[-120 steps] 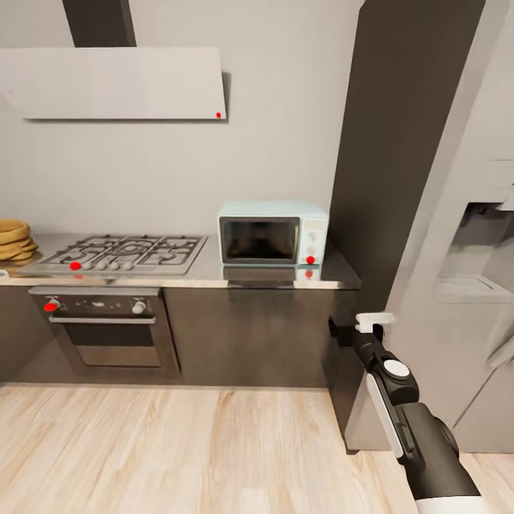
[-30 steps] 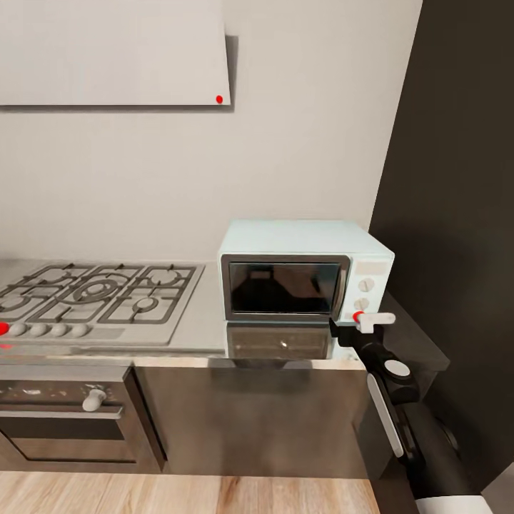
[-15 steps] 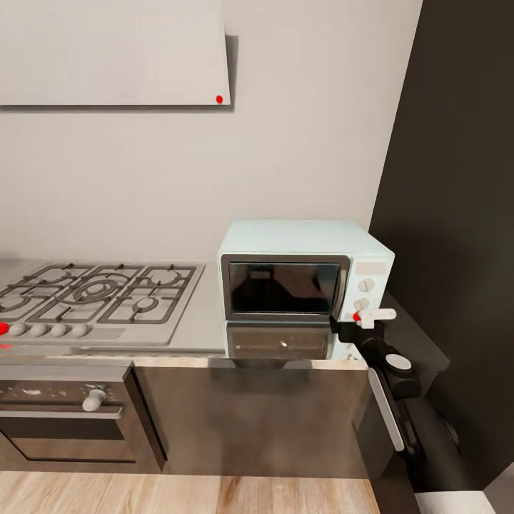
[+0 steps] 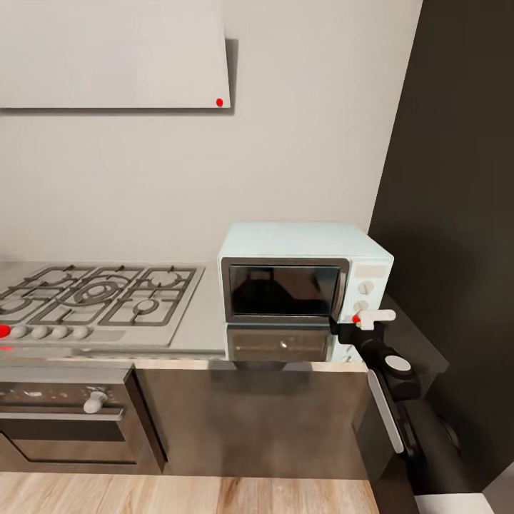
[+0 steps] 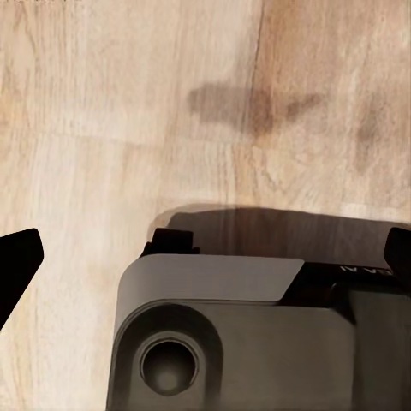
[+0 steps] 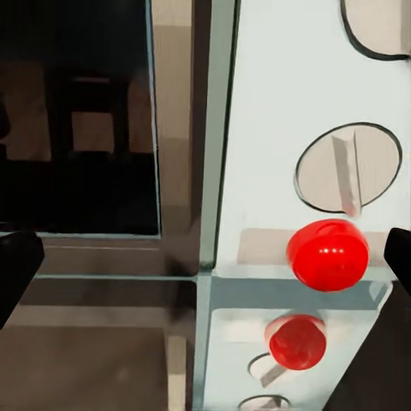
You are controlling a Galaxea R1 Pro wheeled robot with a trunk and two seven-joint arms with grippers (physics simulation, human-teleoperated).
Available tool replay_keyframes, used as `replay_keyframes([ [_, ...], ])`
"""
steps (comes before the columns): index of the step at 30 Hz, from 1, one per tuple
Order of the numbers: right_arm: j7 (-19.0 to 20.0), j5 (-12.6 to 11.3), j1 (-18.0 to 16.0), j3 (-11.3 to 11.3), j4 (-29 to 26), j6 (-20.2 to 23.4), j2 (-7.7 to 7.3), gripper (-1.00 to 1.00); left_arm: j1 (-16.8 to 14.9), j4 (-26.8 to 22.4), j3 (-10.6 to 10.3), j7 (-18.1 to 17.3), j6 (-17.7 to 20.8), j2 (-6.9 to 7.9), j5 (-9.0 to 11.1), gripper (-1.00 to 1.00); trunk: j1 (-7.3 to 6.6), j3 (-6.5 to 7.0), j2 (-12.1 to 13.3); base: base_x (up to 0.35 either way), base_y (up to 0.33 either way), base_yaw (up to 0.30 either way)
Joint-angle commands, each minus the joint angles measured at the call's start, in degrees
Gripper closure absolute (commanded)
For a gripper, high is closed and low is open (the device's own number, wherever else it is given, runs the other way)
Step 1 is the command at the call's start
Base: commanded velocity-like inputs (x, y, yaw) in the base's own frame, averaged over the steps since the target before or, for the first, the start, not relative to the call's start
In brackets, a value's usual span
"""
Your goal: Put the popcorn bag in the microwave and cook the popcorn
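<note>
Microwave (image 4: 303,275) is the anchor, a pale mint box on the shiny grey tabletop (image 4: 203,314), door shut, dark glass on its front and the control panel (image 4: 365,289) on its right side with round knobs and a red button (image 6: 328,254). Gas hob (image 4: 93,296) sits just to the left of the microwave, with a row of knobs along its front edge. Below the hob there's a built-in oven (image 4: 68,417) set in the dark cabinets, well to the lower left of the microwave. A flat grey hood (image 4: 114,53) with a small red dot hangs on the wall above and left of it. A tall dark panel (image 4: 457,214) stands right beside the microwave on its right.

Right end effector (image 4: 357,327) is up at the microwave's lower right front corner, right by the red button, fingers spread apart with nothing between them. From the right wrist camera the button and a knob (image 6: 348,168) are very close, and both reflect in the tabletop below.

Left end effector (image 5: 205,257) points down at the light wood floor (image 5: 128,103), its dark fingertips spread wide, holding nothing.
</note>
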Motion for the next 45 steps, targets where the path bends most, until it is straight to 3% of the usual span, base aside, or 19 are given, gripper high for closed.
replay_keyframes([
  [1, -0.2, 0.0, 0.0, 0.1, -0.1, 0.3, -0.04, -1.0, 0.0, 0.0, 0.3, 0.0, -0.2, 0.0, 0.1, -1.0, 0.0, -0.06, 0.0, 0.007, 0.0, 0.0],
  [18, -0.2, -0.1, 0.2, 0.2, 0.1, 0.0, -0.05, -1.0, 0.0, 0.1, 0.2, -0.1, -0.2, -0.03, -0.1, -1.0, 0.0, -0.06, 0.0, 0.11, 0.0, 0.0],
  [27, 0.5, -0.7, -0.7, 0.1, -0.1, 0.1, -0.13, -1.0, 0.7, -0.1, 0.0, -0.2, -0.3, -1.74, -0.4, -1.0, 0.0, -0.06, 0.0, 0.0, 0.0, 0.0],
  [45, 0.5, -0.7, -0.7, 0.3, -0.5, 0.1, -0.12, -1.0, 0.7, -0.1, 0.0, -0.2, -0.4, -1.79, -0.4, -1.0, 0.0, -0.06, 0.0, 0.035, 0.0, 0.0],
])
